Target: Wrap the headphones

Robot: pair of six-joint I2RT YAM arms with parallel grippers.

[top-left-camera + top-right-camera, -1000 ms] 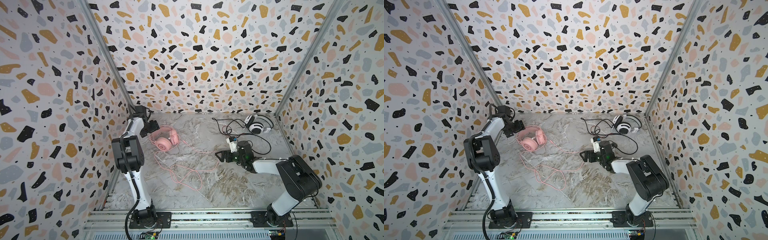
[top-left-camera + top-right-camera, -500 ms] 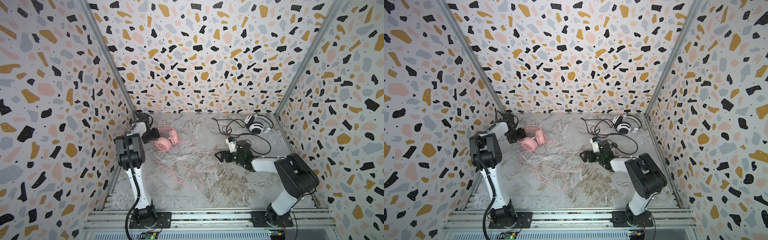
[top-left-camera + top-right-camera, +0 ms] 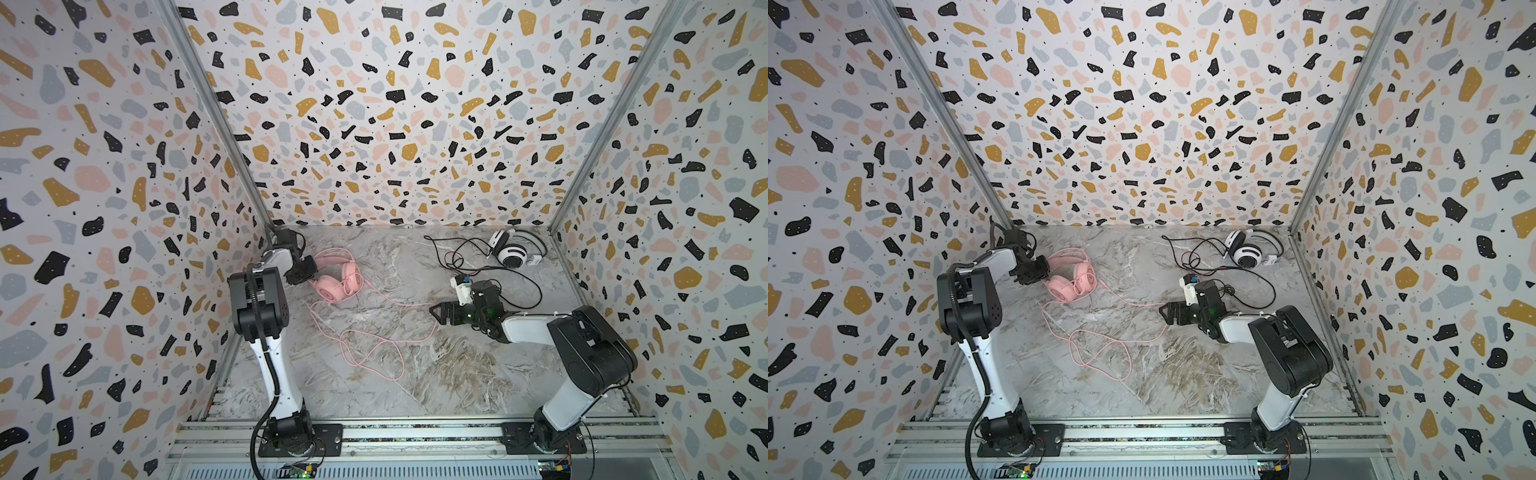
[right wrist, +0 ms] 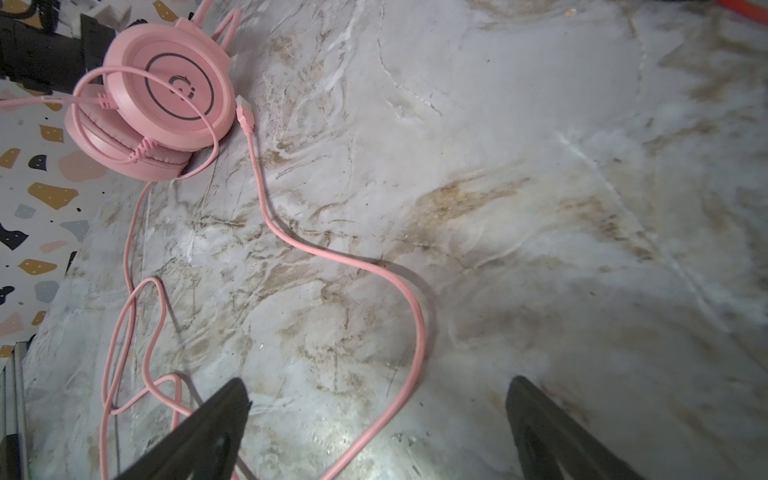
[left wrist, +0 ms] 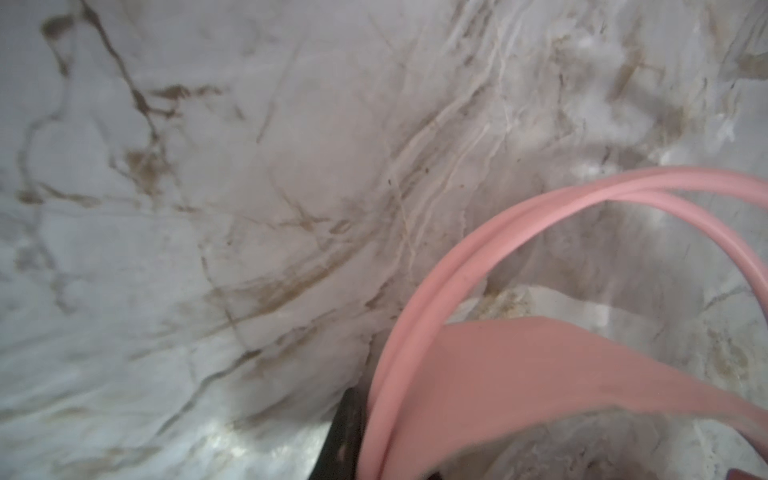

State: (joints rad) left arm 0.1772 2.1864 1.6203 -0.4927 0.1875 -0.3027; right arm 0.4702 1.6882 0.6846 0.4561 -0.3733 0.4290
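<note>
Left claw (image 3: 308, 269) has dropped to the pink headset (image 3: 337, 283), far left of the table (image 3: 415, 386), and I have it pinching the headband (image 5: 478, 257). My right claw (image 3: 439, 313) hangs spread over the pink cord (image 4: 270, 216) mid-table.

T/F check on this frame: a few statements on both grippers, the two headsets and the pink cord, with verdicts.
1. The left gripper has its jaws shut on the headband of the pink headset. True.
2. The right gripper pinches the pink cord. False: its jaws stand wide open, and the cord runs loose between them.
3. The white-and-black headset lies near the far right corner, with no gripper on it. True.
4. The pink cord is wound tight around the pink headset. False: most of it trails in loose loops across the table.
</note>
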